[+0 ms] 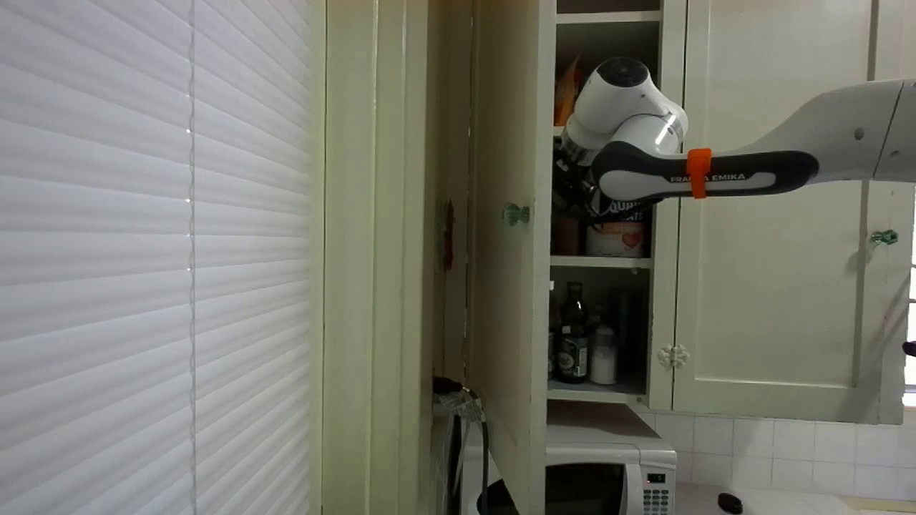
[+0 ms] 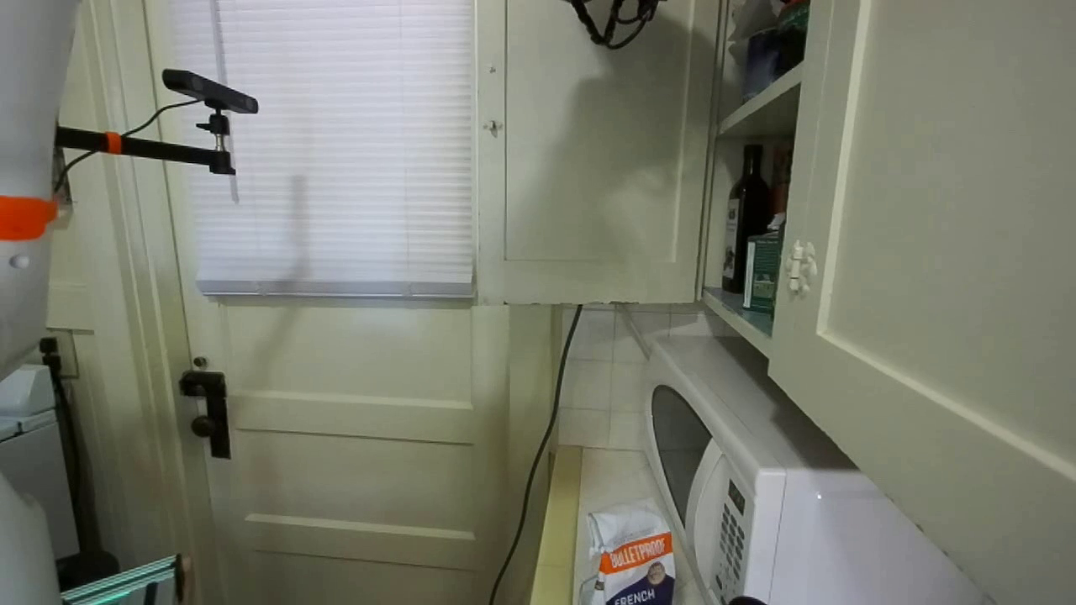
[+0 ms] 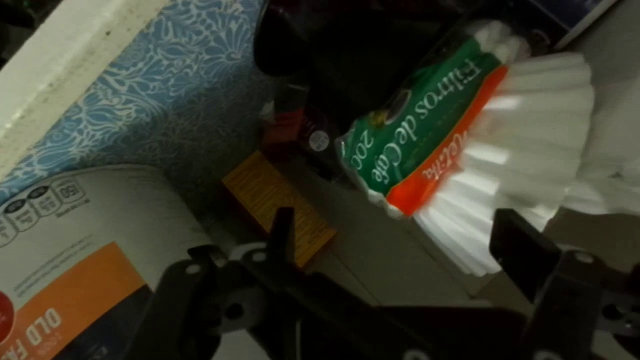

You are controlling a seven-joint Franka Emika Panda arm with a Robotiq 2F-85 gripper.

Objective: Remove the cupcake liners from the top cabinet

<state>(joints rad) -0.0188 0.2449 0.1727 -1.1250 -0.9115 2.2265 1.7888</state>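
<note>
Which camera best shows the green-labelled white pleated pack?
The wrist view: the pack is close enough to read "Filtros de Café". I can't spot it in either exterior view. In an exterior view, the arm blocks part of the cabinet.

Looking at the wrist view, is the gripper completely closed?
No, the gripper is open: its two fingers stand wide apart.

The liners point(image 3: 520, 135) look like pleated paper under glossy clear plastic, the tool point(image 3: 395, 225) matt.
</note>
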